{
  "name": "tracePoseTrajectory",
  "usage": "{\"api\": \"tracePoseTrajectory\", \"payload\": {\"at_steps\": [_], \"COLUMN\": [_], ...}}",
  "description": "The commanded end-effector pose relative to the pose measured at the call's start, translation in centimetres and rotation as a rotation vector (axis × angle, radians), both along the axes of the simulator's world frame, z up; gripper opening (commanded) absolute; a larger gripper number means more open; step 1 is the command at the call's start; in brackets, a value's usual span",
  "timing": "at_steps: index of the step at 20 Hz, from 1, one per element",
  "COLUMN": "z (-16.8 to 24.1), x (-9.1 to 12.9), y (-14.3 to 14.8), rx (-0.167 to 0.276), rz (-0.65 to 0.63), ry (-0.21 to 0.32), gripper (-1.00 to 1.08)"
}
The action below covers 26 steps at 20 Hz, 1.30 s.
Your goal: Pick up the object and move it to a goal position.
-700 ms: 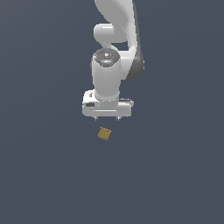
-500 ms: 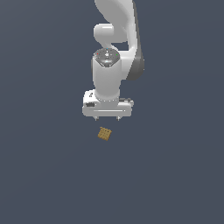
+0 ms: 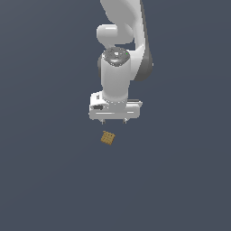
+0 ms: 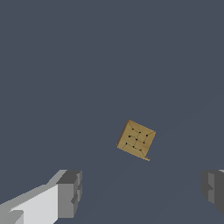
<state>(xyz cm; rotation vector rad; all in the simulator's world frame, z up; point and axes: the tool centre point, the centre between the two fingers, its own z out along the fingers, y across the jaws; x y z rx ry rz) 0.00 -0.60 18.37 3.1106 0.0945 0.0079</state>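
The tan-brown cracker-like block (image 3: 108, 138) lay flat on the dark grey-blue surface (image 3: 45, 180), turned so its corners pointed diamond-wise, its top marked by a faint grid of dark dots and lines. It sat apart from the claw (image 3: 113, 122), below the fingertips in the exterior view and slightly toward the exterior view's left of the midpoint between them, touching nothing but the surface. In the wrist view the block (image 4: 136, 140) showed ahead of the two fingers (image 4: 70, 194), out beyond their tips rather than between them, with clear surface on every side of it.

The claw was released: its two fingers stood wide apart, the gap between them far broader than the block, and nothing was held in it. In the exterior view only two short dark fingertips showed under the white hand body, pointing downward. Above it rose the white wrist cylinder with its round grey cap, and behind that the white arm (image 3: 122, 27) went up out of the picture
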Motion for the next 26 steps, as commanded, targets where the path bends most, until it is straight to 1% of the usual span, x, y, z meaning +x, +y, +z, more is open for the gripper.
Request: {"api": "tracePoseTrajectory", "payload": {"at_steps": [1, 7, 13, 18, 26], "z": [0.0, -0.5, -1.4, -2.5, -4.8], "x": [0.0, 0.0, 0.0, 0.0, -0.1], "y": [-0.1, -0.2, -0.6, -1.1, -2.0], "rx": [0.000, -0.001, -0.003, -0.004, -0.004], "rz": [0.002, 0.040, 0.123, 0.226, 0.431], "ry": [0.001, 0.002, 0.006, 0.011, 0.019], "gripper": [1.00, 1.00, 1.00, 1.00, 1.00]}}
